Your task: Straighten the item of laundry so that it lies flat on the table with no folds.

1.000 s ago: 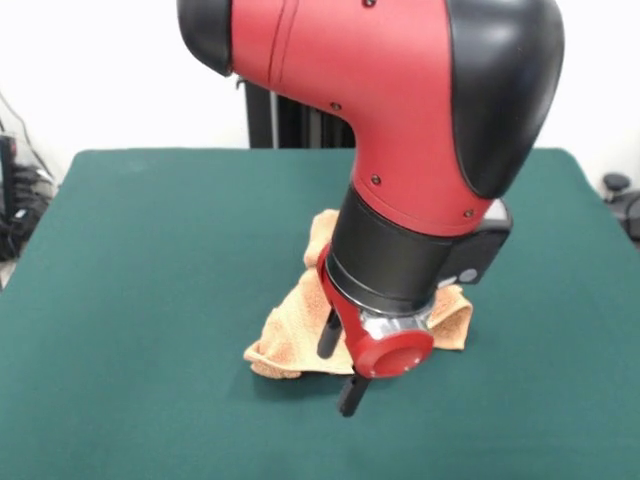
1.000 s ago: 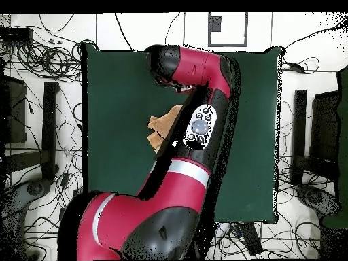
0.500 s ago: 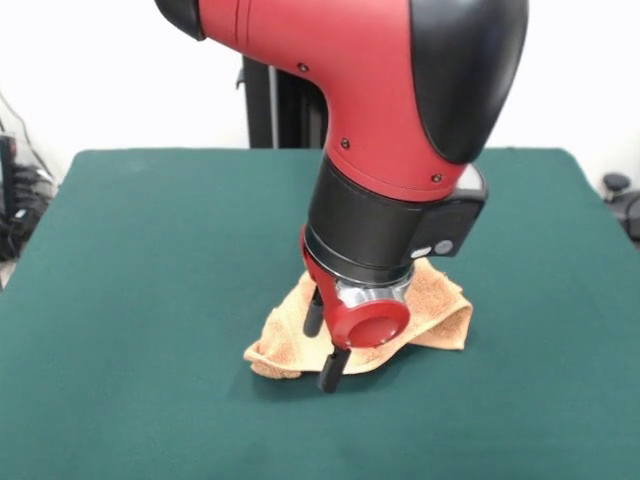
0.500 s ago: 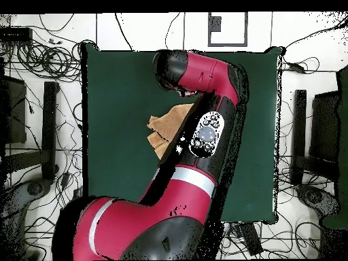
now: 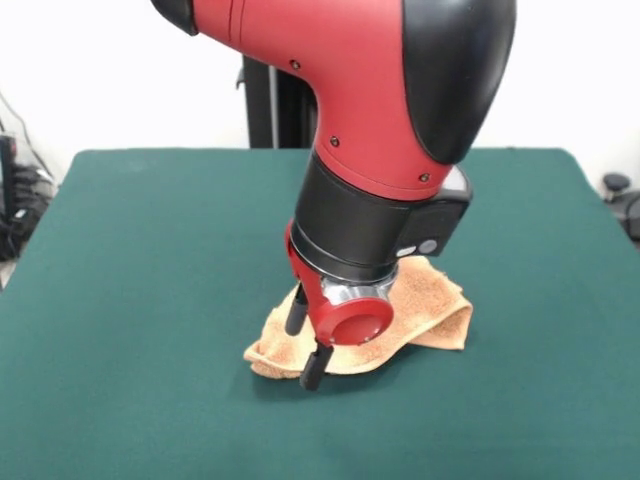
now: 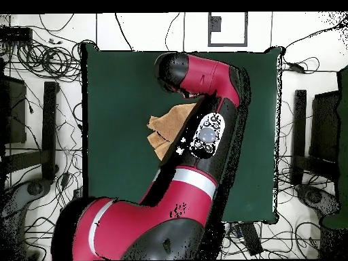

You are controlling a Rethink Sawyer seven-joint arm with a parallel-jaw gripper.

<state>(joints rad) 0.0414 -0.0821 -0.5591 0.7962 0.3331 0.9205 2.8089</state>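
The orange-tan towel lies crumpled and folded on the green table, a little right of the middle in the front view. My gripper points down over the towel's left part. Its two black fingers stand apart, one at the towel's near edge and one further back, well above the cloth. They hold nothing that I can see. In the overhead view the towel shows left of the red arm, on the table. The arm hides part of the towel and the gripper there.
The black pedestal column stands behind the table's far edge. In the overhead view, cables and black stands surround the table on the floor.
The arm and gripper have moved left across the towel in the front view and a little higher. The towel's back corner is now hidden behind the arm. The towel has stayed in place.
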